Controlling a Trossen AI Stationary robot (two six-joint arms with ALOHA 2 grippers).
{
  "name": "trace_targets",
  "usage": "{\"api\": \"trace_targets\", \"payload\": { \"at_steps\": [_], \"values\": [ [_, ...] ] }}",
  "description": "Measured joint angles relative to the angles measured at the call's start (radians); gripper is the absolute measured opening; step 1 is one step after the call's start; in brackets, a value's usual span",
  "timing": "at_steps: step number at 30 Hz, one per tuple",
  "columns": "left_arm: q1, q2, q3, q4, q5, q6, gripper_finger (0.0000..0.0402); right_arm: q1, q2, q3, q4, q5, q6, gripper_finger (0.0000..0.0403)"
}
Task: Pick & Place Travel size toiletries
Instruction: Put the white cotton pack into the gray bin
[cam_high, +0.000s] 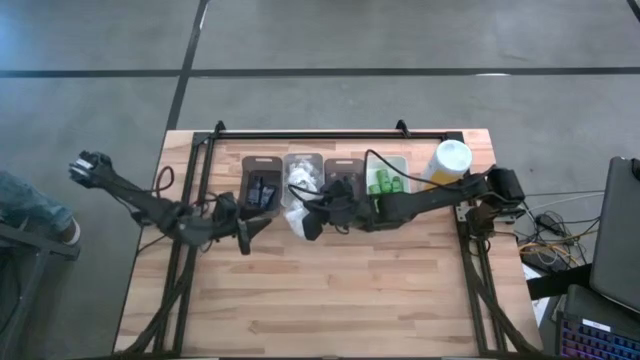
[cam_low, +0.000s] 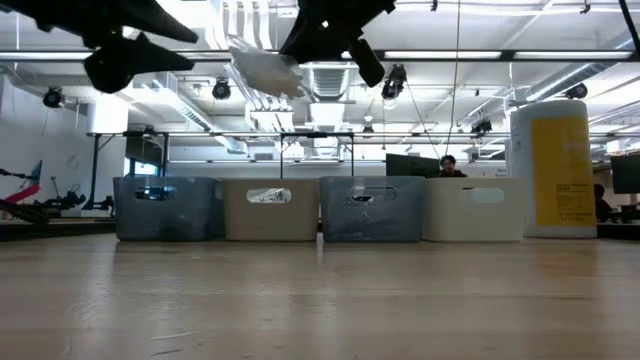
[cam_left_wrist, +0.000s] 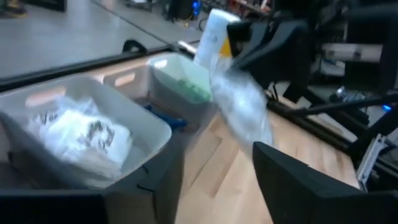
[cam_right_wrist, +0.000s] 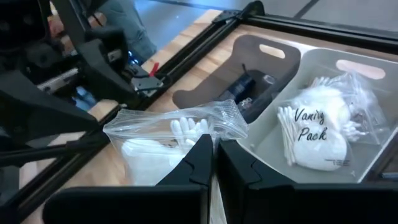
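- The clear-wrapped packet (cam_right_wrist: 171, 140) of white swabs is hanging in the air just in front of the white bin (cam_high: 303, 176), near the table's (cam_high: 330, 300) back edge.
- The right gripper (cam_right_wrist: 214, 158) is pinching its top edge.
- The left gripper (cam_high: 247, 232) is moving in toward it, fingers spread.
- Sorting is looking well along: the bins are already holding items, and this packet is not yet dropped in.

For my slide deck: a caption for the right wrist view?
Right claw shut on clear-wrapped packet, beside the white bin of vanity packs.

Bright, even overhead lighting, glare off ceiling strip lights (cam_low: 480, 55) in the low view, soft shadows under arms, left wrist view motion-blurred, foreground tabletop (cam_low: 320, 300) soft.
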Motion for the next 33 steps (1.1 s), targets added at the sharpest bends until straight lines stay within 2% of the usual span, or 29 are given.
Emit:
{"api": "trace_targets", "payload": {
  "at_steps": [3,6,10,17,21,24,27,33],
  "values": [
    [0.061,0.014,0.000,0.089,0.075,0.060,0.0222,0.000,0.008,0.000,0.008,0.002,-0.005,0.0008],
    [0.129,0.042,0.000,0.171,0.210,0.088,0.0246,0.000,0.013,0.000,0.013,0.011,-0.009,0.0008],
    [0.210,0.100,0.000,0.217,0.342,0.069,0.0256,0.000,0.013,0.000,0.017,0.058,-0.014,0.0008],
    [0.260,0.178,0.000,0.359,0.369,0.056,0.0256,0.000,0.015,0.000,0.016,0.061,-0.017,0.0008],
    [0.271,0.210,0.000,0.377,0.385,0.056,0.0251,0.001,0.017,0.002,0.017,0.061,-0.015,0.0008],
    [0.277,0.232,0.000,0.387,0.393,0.056,0.0238,0.001,0.017,0.006,0.021,0.059,-0.017,0.0008],
    [0.285,0.251,0.000,0.418,0.392,0.081,0.0208,0.002,0.017,0.007,0.020,0.040,-0.034,0.0008],
    [0.305,0.279,0.000,0.443,0.393,0.162,0.0098,0.006,0.018,0.007,0.019,0.029,-0.042,0.0009]
  ]
}}
